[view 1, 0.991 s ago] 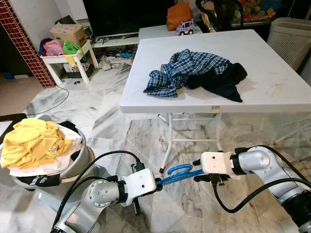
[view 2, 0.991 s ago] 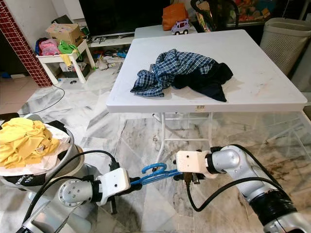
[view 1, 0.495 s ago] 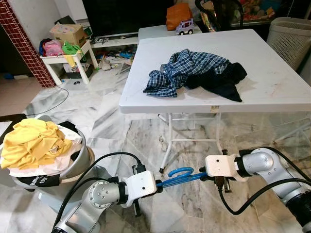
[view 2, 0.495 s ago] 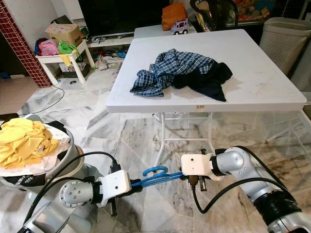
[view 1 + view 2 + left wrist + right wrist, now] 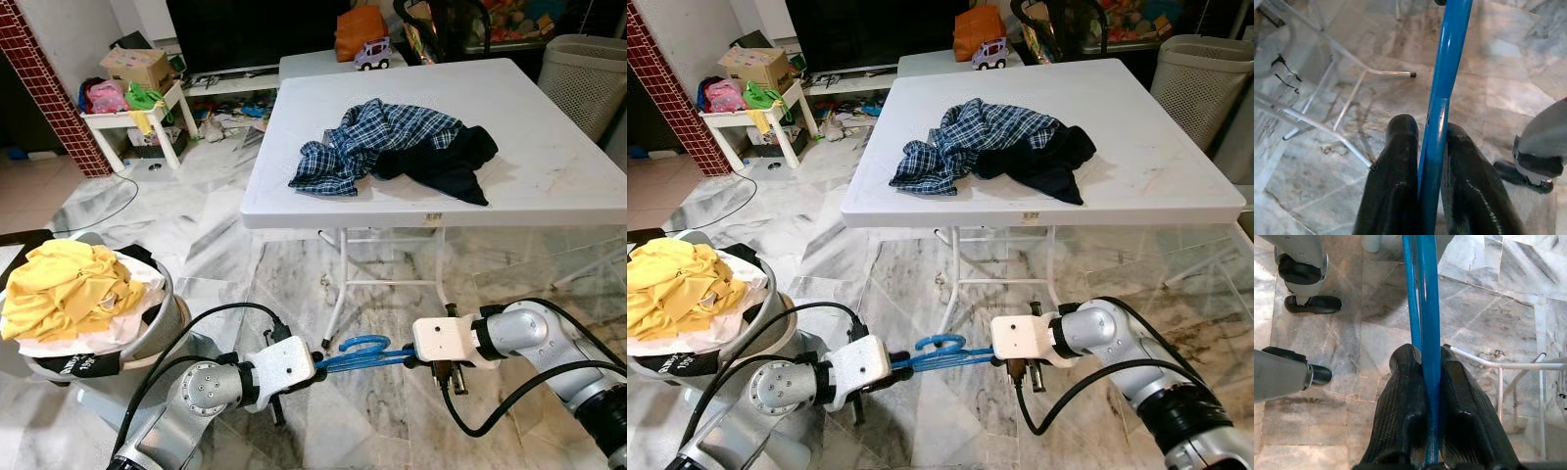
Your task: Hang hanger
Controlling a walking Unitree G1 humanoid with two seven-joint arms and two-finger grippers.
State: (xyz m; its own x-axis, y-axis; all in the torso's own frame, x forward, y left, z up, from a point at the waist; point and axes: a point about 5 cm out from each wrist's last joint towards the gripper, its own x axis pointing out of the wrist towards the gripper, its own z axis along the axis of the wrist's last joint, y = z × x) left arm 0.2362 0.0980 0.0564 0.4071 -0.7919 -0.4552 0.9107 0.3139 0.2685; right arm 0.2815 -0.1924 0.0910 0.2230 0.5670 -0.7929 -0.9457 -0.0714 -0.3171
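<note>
Two grippers share one blue hanger [image 5: 364, 354], held low over the marble floor just in front of the white table [image 5: 549, 186]. Left gripper [image 5: 1431, 147] pinches one end, right gripper [image 5: 1426, 377] clamps the other.

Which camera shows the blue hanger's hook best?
The left eye view: the blue hanger shows whole there, hook curling up between the left gripper and the right gripper. The right eye view shows the same scene. Each wrist view shows just a blue bar clamped between black fingers.
</note>
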